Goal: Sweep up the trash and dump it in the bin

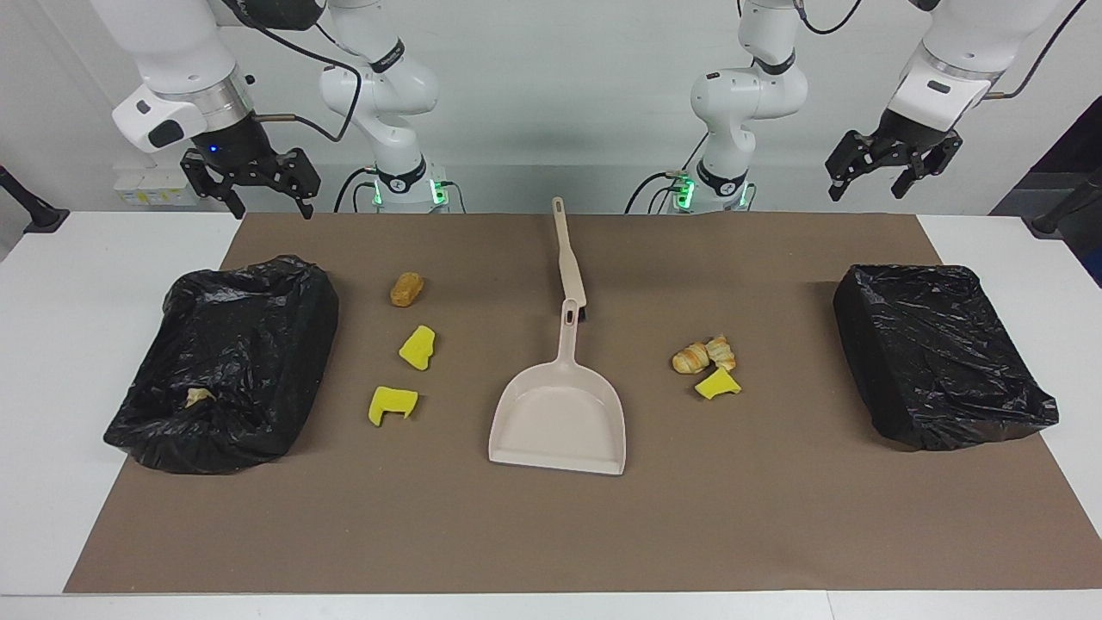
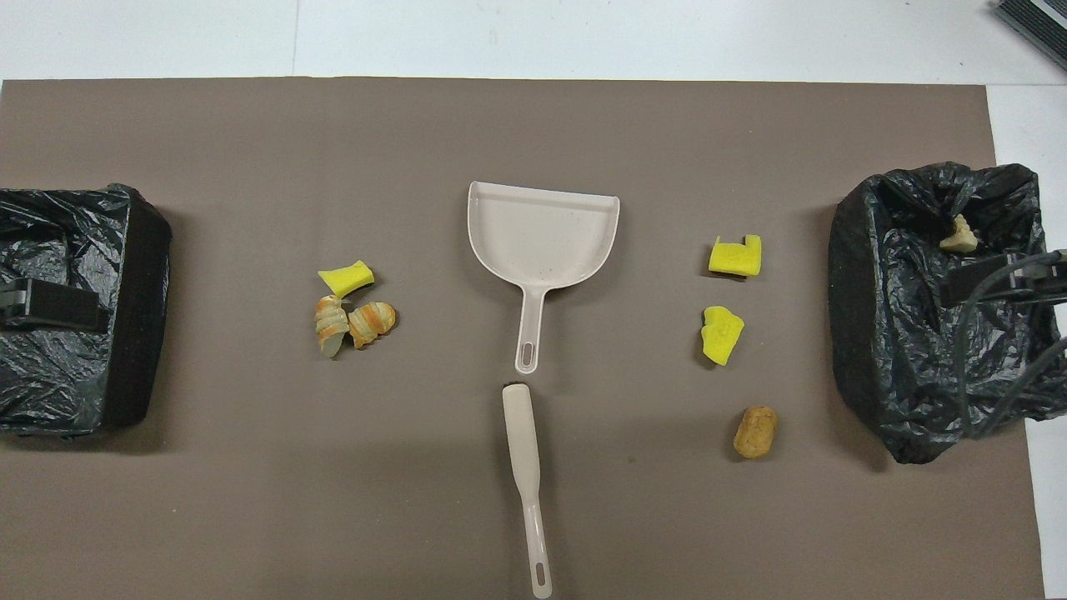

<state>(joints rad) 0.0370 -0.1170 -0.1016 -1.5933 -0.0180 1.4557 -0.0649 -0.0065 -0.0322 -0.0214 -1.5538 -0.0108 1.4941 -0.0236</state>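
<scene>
Both end effectors, left (image 1: pixel 893 165) and right (image 1: pixel 250 179), hang spread and empty over the black-lined bins; yellow sponge chunks (image 1: pixel 417 348) lie untouched.

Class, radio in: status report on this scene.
Left gripper and right gripper open, raised, waiting. Trash scattered on mat; dustpan and brush untouched. Nothing blocking.

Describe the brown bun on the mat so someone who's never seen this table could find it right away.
Start at the black-lined bin at the right arm's end of the brown mat. Three scraps line up beside it. The bun is the one nearest the robots: a brown oval, while the two sponge chunks are bright yellow.
</scene>
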